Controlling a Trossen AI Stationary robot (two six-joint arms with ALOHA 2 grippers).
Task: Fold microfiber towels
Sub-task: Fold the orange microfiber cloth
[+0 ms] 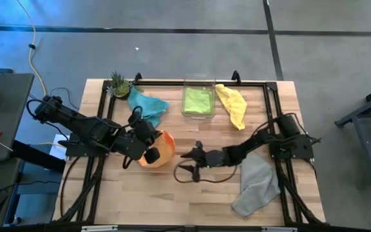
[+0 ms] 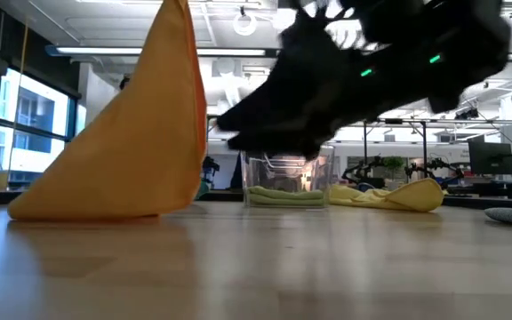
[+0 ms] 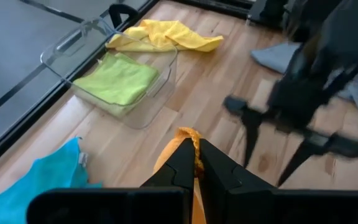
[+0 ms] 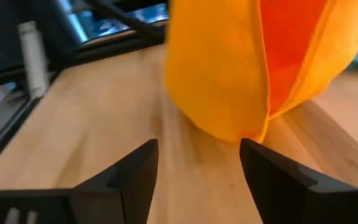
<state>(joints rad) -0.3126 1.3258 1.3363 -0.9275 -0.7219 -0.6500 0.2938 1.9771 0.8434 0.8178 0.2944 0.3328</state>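
Landmark: clear plastic bin (image 1: pixel 198 96) at the table's far edge, mid-width.
Orange towel (image 1: pixel 158 149): well in front of the bin, toward the left arm; the low view shows it lifted into a tall peak (image 2: pixel 140 133) with its lower edge on the wood, which the high view does not reveal.
Left gripper (image 3: pixel 196 163): clenched on the orange towel's top edge, fingers pinched tight; seen plainly only in its own wrist view.
Right gripper (image 1: pixel 187 154): in front of the bin, just beside the orange towel, jaws released and wide apart; its wrist view shows the orange cloth (image 4: pixel 253 68) hanging just beyond the spread fingers (image 4: pixel 135 168), not touching.
Lime green towel (image 1: pixel 198 100): folded flat inside the bin.
Yellow towel (image 1: pixel 232 104): crumpled just beside the bin, right-arm side.
Teal blue towel (image 1: pixel 148 106): crumpled near the bin, left-arm side.
Grey towel (image 1: pixel 256 183): loose, well in front of the bin, by the right arm's base.
Potted plant (image 1: pixel 119 82): far corner, beyond the teal blue towel.
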